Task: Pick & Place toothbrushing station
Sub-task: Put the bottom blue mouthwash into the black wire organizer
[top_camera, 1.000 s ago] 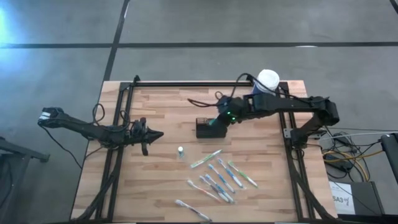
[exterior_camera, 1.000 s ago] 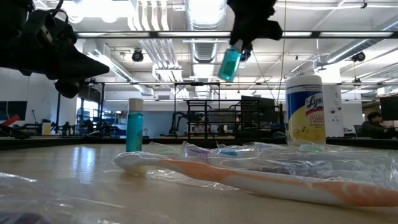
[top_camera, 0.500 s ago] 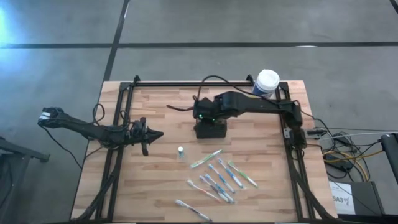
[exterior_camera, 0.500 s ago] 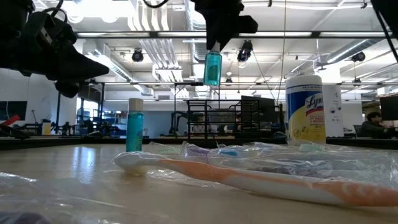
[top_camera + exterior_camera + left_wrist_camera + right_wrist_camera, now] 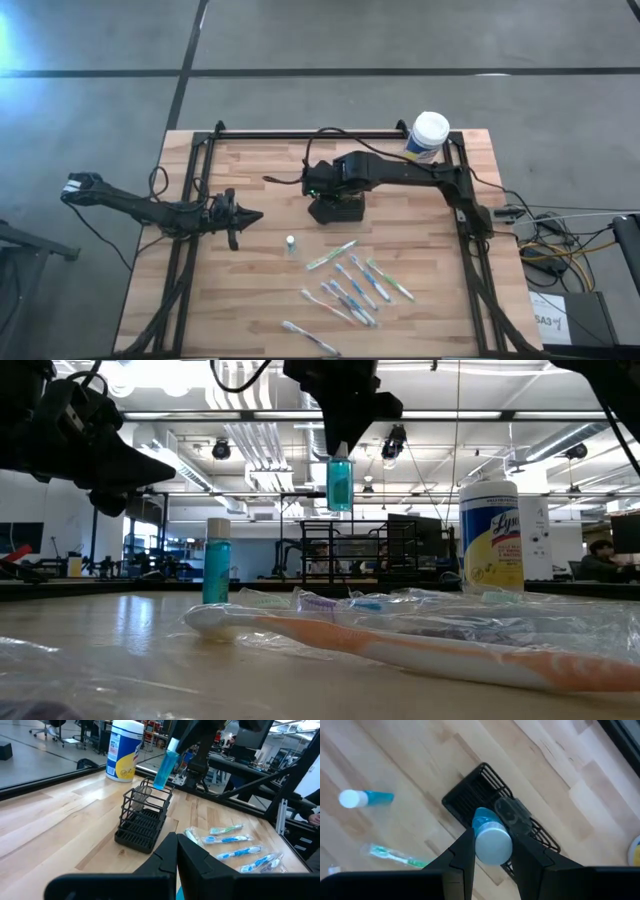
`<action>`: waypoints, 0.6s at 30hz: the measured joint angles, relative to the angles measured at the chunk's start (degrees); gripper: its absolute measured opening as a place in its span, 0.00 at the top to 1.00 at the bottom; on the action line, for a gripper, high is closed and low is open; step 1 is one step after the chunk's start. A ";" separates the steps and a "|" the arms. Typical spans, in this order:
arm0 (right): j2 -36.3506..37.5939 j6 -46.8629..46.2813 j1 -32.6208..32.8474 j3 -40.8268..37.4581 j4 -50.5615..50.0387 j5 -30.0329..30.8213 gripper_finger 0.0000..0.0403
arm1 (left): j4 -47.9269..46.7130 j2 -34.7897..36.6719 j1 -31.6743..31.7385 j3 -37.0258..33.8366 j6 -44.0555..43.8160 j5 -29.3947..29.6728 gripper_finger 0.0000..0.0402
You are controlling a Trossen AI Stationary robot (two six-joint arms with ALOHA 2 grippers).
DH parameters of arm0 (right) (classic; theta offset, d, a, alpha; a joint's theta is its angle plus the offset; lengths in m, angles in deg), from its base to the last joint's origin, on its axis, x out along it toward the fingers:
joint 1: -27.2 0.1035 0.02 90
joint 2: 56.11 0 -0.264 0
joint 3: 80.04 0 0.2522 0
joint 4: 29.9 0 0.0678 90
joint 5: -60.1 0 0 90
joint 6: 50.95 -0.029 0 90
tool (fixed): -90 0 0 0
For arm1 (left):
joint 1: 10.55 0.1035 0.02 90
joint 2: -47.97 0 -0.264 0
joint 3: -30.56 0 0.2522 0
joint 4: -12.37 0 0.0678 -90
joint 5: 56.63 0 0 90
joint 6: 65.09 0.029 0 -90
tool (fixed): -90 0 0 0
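Note:
The black mesh caddy (image 5: 338, 210) stands on its base on the wooden table, near the middle; it also shows in the left wrist view (image 5: 142, 817) and the right wrist view (image 5: 470, 795). My right gripper (image 5: 319, 185) hangs over the caddy's left end, shut on a teal bottle (image 5: 340, 483) with a pale cap. A second teal bottle (image 5: 290, 243) stands upright on the table nearer the front. My left gripper (image 5: 252, 215) is shut and empty, left of the caddy, pointing at it. My right gripper pinches the teal bottle's cap end (image 5: 492, 845) between its two fingers, one on each side. The fingers come from above, pointing down. The bottle hangs upright below them (image 5: 164, 765), lifted clear, above the caddy's top.
Several wrapped toothbrushes (image 5: 350, 280) lie at the front right of the table. A white-lidded, yellow-labelled wipes canister (image 5: 428, 135) stands at the far right corner. Black frame rails (image 5: 190, 200) run along the table's sides. Bare wood lies between my left gripper and the caddy.
My right gripper has carried the teal bottle toward the table's left edge, from the caddy's right end to over its left end. The bottle, tilted a second ago, now hangs upright.

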 joint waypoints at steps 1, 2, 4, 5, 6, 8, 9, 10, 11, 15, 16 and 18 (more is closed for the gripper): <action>0.19 -0.03 0.12 -0.50 -0.04 0.23 0.77 | 0.00 0.00 0.02 0.02 0.00 0.00 0.98; 0.41 -0.03 0.19 -0.82 0.11 0.23 0.77 | 0.02 0.00 0.02 0.04 0.00 0.00 0.98; 0.66 -0.03 0.23 -1.41 0.36 0.23 0.77 | 0.17 0.00 0.00 0.04 -0.02 0.00 0.98; 0.66 -0.01 0.23 -1.64 0.29 0.23 0.77 | 0.20 0.00 0.00 0.04 -0.02 0.00 0.98; 0.66 -0.01 0.23 -1.86 0.35 0.26 0.77 | 0.18 0.00 0.01 0.04 -0.02 0.01 0.98; 0.64 0.02 0.31 -2.59 0.63 0.29 0.77 | 0.17 0.00 0.02 0.04 -0.09 0.00 0.98; 0.64 0.15 0.41 -2.85 0.87 0.33 0.77 | 0.18 0.00 0.01 0.04 -0.09 0.00 0.98; 0.66 0.24 0.57 -3.06 1.05 0.38 0.77 | 0.18 0.00 0.00 0.04 -0.09 0.00 0.98; 0.73 0.36 0.79 -3.29 1.11 0.51 0.77 | 0.17 0.00 0.02 0.04 -0.13 0.02 0.98; 0.99 1.21 2.02 -3.38 1.18 2.60 0.77 | 0.17 0.00 0.01 0.04 -0.26 0.00 0.98; 1.11 1.16 2.17 -3.38 1.20 2.78 0.77 | 0.17 0.00 0.02 0.04 -0.28 0.00 0.98; 1.48 0.44 2.44 -3.38 1.10 2.80 0.77 | 0.17 0.00 0.00 0.04 -0.28 0.00 0.98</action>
